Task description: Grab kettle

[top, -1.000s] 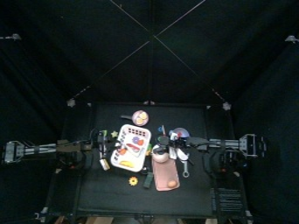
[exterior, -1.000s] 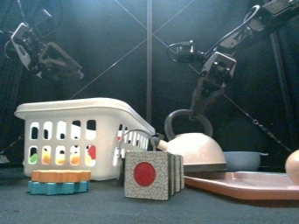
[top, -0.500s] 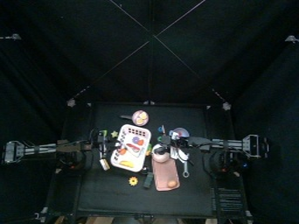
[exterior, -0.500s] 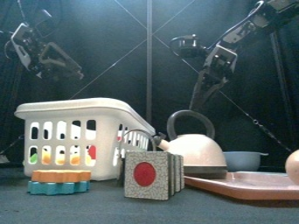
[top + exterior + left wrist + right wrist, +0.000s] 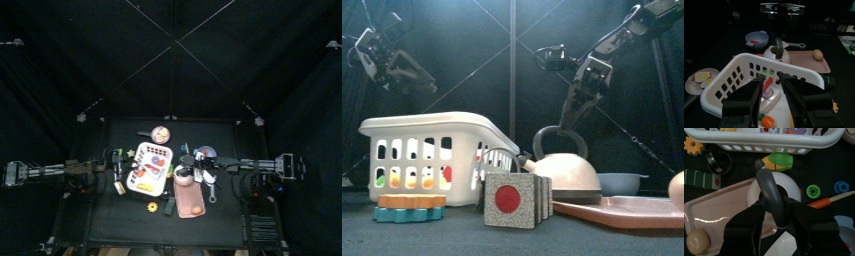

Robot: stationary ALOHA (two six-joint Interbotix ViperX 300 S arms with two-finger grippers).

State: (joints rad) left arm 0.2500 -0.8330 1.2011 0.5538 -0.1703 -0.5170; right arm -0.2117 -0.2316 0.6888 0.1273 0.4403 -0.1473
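Observation:
The kettle (image 5: 563, 171) is cream with a dark arched handle and stands mid-table, between the white basket and the pink tray; it also shows in the top view (image 5: 183, 178). My right gripper (image 5: 579, 112) hangs just above the handle. In the right wrist view the gripper (image 5: 779, 213) is open, with its jaws on either side of the handle (image 5: 769, 188) and apart from it. My left gripper (image 5: 385, 62) is raised at the far left, open and empty; in its wrist view (image 5: 777, 92) it looks over the basket toward the kettle (image 5: 777, 51).
A white basket (image 5: 436, 140) with toy food stands at the left. In front lie a red-dotted block (image 5: 512, 198) and an orange gear (image 5: 412, 202). A pink tray (image 5: 623, 212) with an egg (image 5: 677, 190) is at the right, with a blue bowl (image 5: 620, 183) behind it.
My right gripper rose slightly above the kettle handle, then came back down a little. The left arm has hardly moved.

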